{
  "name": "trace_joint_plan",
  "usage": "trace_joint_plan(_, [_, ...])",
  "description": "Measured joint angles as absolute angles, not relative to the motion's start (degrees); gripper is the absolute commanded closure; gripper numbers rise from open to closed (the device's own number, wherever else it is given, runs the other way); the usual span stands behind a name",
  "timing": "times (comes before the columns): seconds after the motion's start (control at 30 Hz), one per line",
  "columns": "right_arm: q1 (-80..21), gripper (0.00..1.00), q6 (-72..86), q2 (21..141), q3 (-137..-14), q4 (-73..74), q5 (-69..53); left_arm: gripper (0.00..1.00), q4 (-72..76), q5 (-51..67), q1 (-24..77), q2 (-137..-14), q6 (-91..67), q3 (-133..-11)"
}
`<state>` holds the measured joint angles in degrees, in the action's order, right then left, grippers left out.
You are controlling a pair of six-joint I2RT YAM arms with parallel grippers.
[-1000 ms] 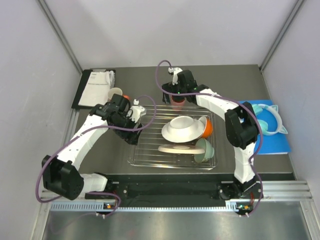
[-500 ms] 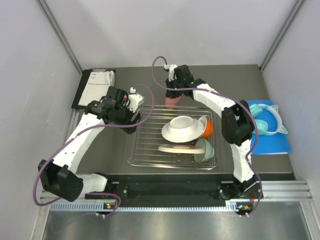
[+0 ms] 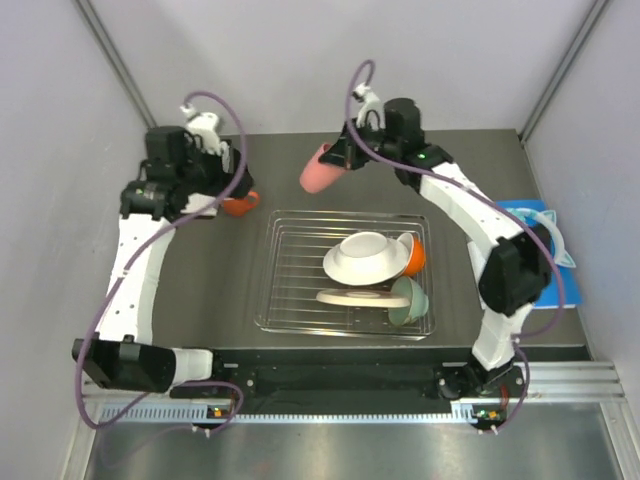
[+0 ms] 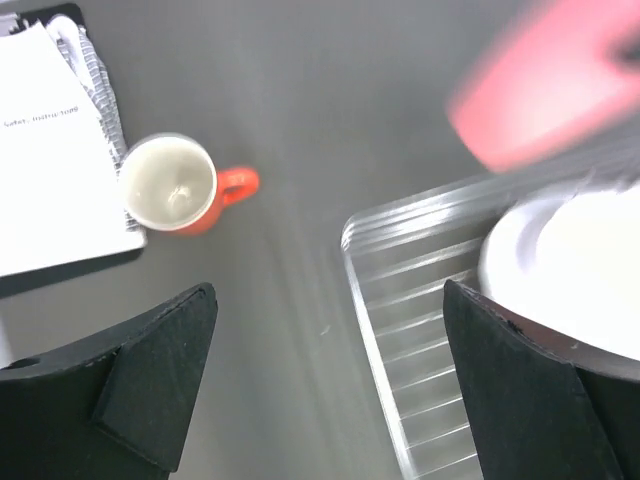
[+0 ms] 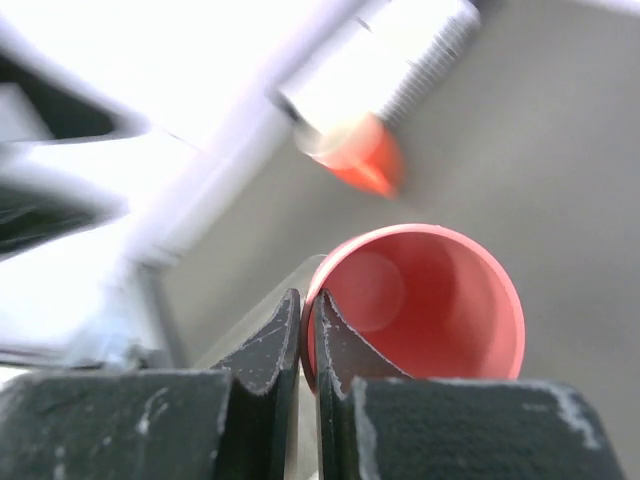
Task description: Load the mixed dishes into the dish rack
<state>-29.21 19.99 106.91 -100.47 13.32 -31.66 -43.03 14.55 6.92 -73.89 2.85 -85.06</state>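
The pink cup [image 3: 318, 172], seen a second ago standing on the table just behind the far edge of the dish rack [image 3: 295, 285], is now held lifted above that edge. Its wall is pinched between the closed jaws of the right gripper [image 5: 308, 305]. The left gripper [image 4: 328, 300] has been drawn back to the rack's far-left side and spread fully wide, empty, over the cream-and-orange mug [image 4: 170, 190] on the table. The cup is judged ready for carrying into the rack; the mug is yet to be loaded.
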Motion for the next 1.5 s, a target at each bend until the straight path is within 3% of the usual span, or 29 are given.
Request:
trace_joint_plan(0.23, [-24.9, 1.0, 54.4, 94.9, -79.4, -31.1, -44.1, 0.01, -37.3, 46.0, -8.3, -81.5, -17.2, -91.1])
trace_joint_plan(0.3, [-25.0, 1.0, 66.0, 96.2, -75.2, -44.5, -44.6, 0.01, -26.1, 55.3, -9.4, -82.1, -28.5, -86.6])
trace_joint_plan(0.37, [-25.4, 1.0, 75.6, 98.7, -72.6, -54.9, -44.7, 0.01, -5.1, 62.8, -9.6, -82.3, -47.7, -78.2])
trace_joint_plan(0.47, [-26.0, 1.0, 84.4, 101.7, -71.5, -62.3, -44.4, 0.01, 13.8, 68.6, -9.2, -83.9, -65.9, -72.6])
trace_joint_plan(0.57, [-26.2, 1.0, 90.4, 103.1, -71.4, -66.8, -43.8, 0.01, 22.8, 71.5, -8.6, -84.7, -74.2, -71.6])
trace_joint_plan(0.73, [-26.7, 1.0, 94.8, 104.6, -71.8, -71.5, -42.9, 0.01, 22.2, 72.6, -6.0, -82.5, -72.5, -71.6])
trace_joint_plan(1.23, [-28.5, 1.0, 98.7, 108.4, -74.1, -73.9, -40.3, 0.01, -1.6, 65.2, 6.0, -79.7, -48.2, -74.1])
trace_joint_plan(1.5, [-30.3, 1.0, 98.7, 108.4, -74.0, -74.0, -40.1, 0.21, -6.1, 63.0, 6.3, -80.4, -42.7, -76.4])
